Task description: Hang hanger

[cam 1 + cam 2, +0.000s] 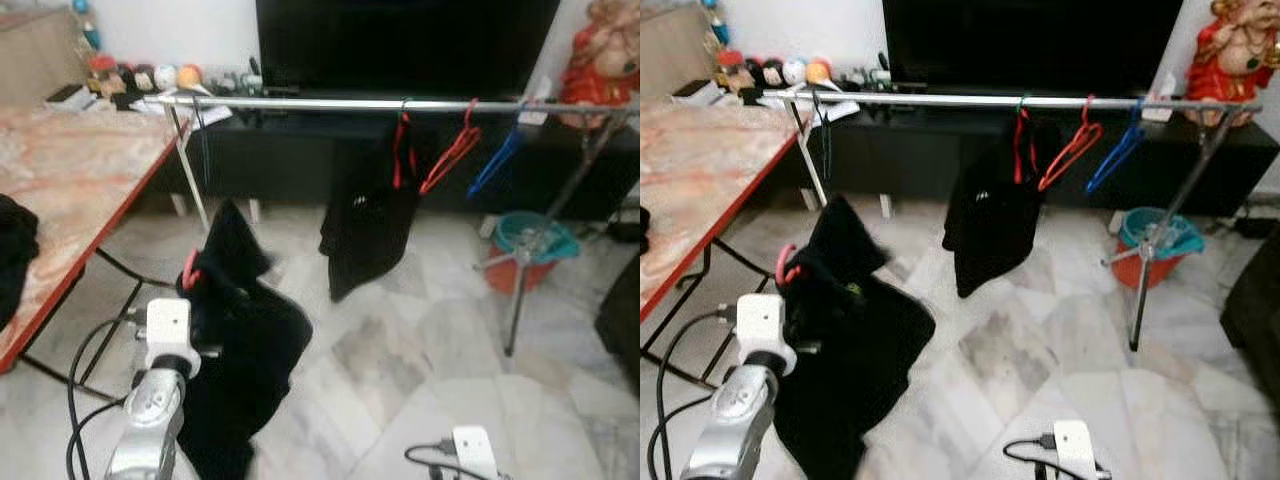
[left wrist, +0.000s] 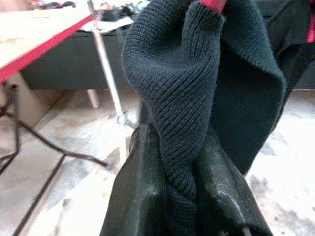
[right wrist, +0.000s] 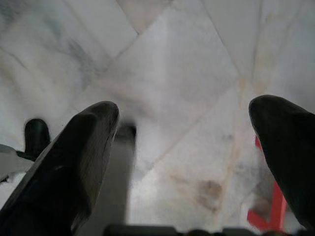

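My left gripper (image 2: 179,196) is shut on a fold of a dark knit garment (image 2: 197,88) that hangs on a pink hanger (image 1: 190,268). The garment (image 1: 245,340) droops from my raised left arm (image 1: 150,400) toward the floor, in front of and below the silver clothes rail (image 1: 330,103). On the rail hang a black garment on a red hanger (image 1: 368,225), a bare red hanger (image 1: 450,152) and a blue hanger (image 1: 497,160). My right gripper (image 3: 184,147) is open, held low over the marble floor with nothing between its fingers.
A marble-topped table with a red edge (image 1: 80,170) stands on the left, with dark cloth (image 1: 14,250) on it. Behind the rail are a black TV unit (image 1: 290,150) and a screen. A teal and orange bucket (image 1: 528,248) sits by the rail's right leg (image 1: 520,290).
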{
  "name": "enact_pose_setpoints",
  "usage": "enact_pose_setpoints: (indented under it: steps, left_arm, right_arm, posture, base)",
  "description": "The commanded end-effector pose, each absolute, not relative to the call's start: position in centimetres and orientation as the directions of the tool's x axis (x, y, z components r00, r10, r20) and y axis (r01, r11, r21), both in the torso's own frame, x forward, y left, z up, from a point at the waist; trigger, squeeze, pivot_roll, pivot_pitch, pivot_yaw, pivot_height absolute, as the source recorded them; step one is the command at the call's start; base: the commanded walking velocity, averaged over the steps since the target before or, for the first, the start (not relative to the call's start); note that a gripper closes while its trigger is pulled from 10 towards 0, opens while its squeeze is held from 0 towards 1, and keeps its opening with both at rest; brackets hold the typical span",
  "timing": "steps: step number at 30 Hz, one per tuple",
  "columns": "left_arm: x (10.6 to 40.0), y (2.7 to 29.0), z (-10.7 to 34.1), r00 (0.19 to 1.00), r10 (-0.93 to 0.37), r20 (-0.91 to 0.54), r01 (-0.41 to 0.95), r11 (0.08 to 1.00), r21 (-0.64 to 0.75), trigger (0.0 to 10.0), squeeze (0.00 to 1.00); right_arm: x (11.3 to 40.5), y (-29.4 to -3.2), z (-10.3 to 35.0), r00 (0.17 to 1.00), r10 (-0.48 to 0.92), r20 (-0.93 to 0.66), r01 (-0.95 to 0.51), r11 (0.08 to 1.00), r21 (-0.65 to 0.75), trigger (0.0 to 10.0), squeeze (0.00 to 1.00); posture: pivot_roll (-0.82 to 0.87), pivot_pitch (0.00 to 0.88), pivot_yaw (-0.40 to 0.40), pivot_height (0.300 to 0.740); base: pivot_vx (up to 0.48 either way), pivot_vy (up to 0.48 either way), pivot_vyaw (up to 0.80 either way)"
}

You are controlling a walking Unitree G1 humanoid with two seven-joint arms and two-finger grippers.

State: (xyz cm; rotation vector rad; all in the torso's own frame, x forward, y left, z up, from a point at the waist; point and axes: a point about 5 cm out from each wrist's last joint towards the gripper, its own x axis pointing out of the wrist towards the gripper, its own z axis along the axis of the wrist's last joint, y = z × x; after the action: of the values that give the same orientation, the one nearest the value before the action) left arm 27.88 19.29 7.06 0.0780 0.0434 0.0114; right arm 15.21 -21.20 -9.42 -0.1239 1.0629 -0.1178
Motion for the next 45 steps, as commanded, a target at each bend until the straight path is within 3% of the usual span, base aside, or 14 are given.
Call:
enact_pose_setpoints:
  steps: [1,45]
  left_arm:
    - [28.43,18.26,7.89,1.0,-0.023,-0.003,0.023,0.997,0.073,10.0,0.0]
    - [28.74,17.64,7.82,0.999,-0.052,-0.003,0.052,0.995,0.08,10.0,0.0]
  right_arm:
    - [14.55,-22.2,-9.5,0.456,-0.182,-0.871,0.054,0.983,-0.177,10.0,0.0]
    - [14.61,-22.09,-9.51,0.451,-0.155,-0.879,0.004,0.985,-0.172,10.0,0.0]
  posture:
    - [0.11,0.0,-0.013,0.732]
    - [0.1,0.0,-0.011,0.732]
  base:
    - [0.337,0.0,0.0]
    - [0.335,0.0,0.0]
